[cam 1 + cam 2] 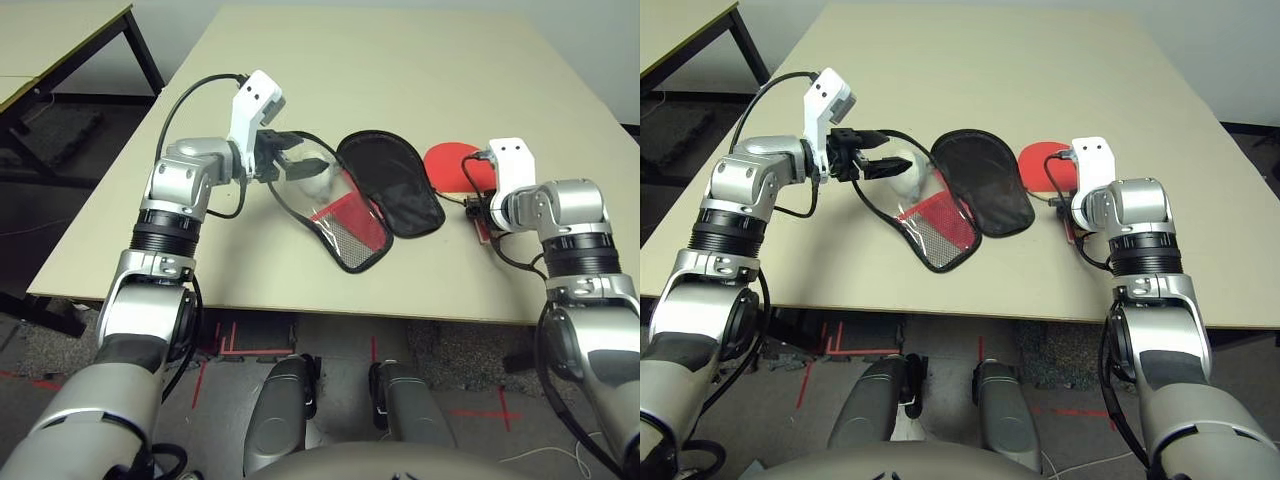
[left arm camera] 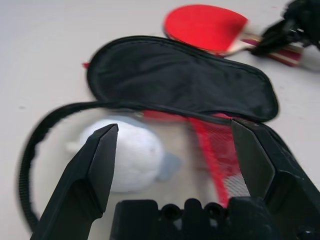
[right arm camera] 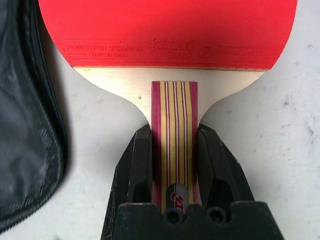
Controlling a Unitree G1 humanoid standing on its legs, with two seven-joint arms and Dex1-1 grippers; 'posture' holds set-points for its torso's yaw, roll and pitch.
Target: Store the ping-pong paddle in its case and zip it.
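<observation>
- The right fingers [image 3: 174, 131] pinch the handle of the paddle [image 3: 170, 35], flat on the table [image 1: 240, 285] beside the case; a loose pinch could let the blade swing when lifted.
- The case [image 1: 390, 190] lies spread open, so a low blade might shove it.
- The white plush toy could block closing.
- The left fingers [image 2: 174, 125], wide and empty, may snag the rim.
</observation>
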